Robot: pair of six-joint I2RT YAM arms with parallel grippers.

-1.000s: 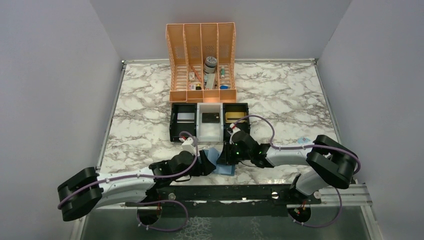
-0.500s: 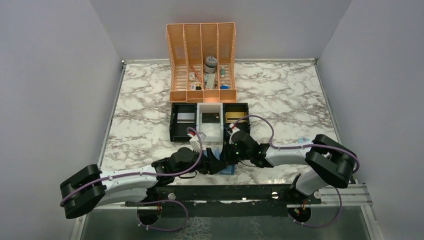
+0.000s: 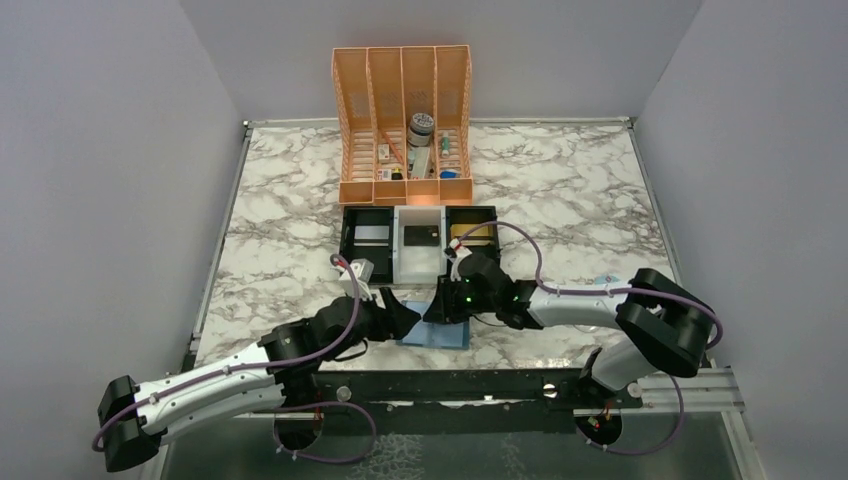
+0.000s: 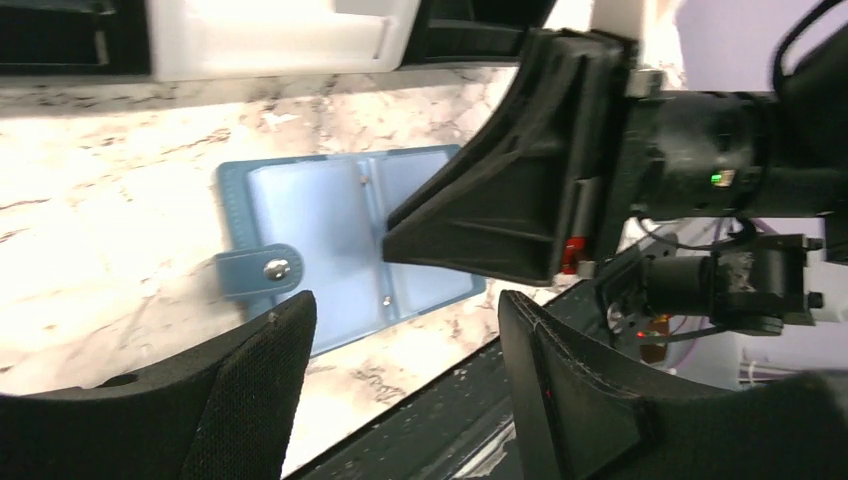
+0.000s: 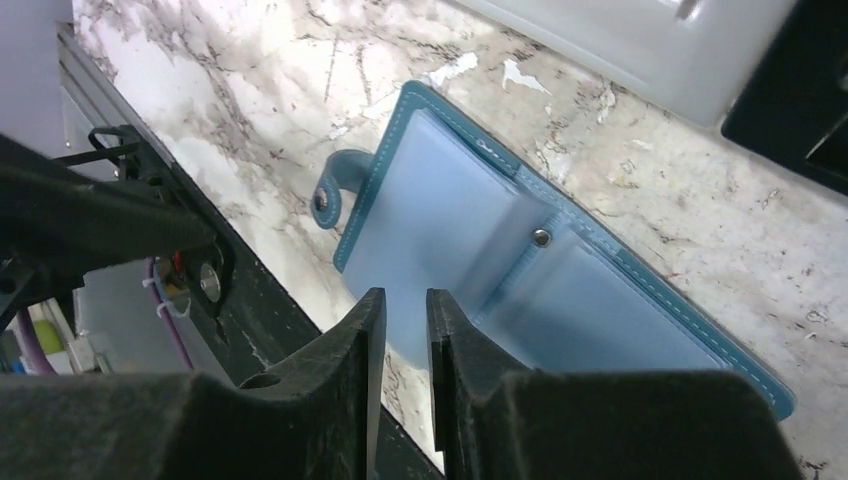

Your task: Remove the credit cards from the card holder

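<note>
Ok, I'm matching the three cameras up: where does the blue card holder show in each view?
Top external: card holder low centre, near the table's near edge, only partly showing.
Left wrist: card holder centre-left, lying open on the marble.
Right wrist: card holder centre, running to the lower right.
Shared landmark: white tray compartment, just beyond it in every view.

The marble table (image 3: 580,190) carries three things in a row from far to near. An orange rack (image 3: 352,110) stands upright at the far middle. A black-and-white tray (image 3: 346,262) sits just in front of it. Just before the tray, by the near edge, the blue holder (image 3: 445,336) lies open and flat.
</note>
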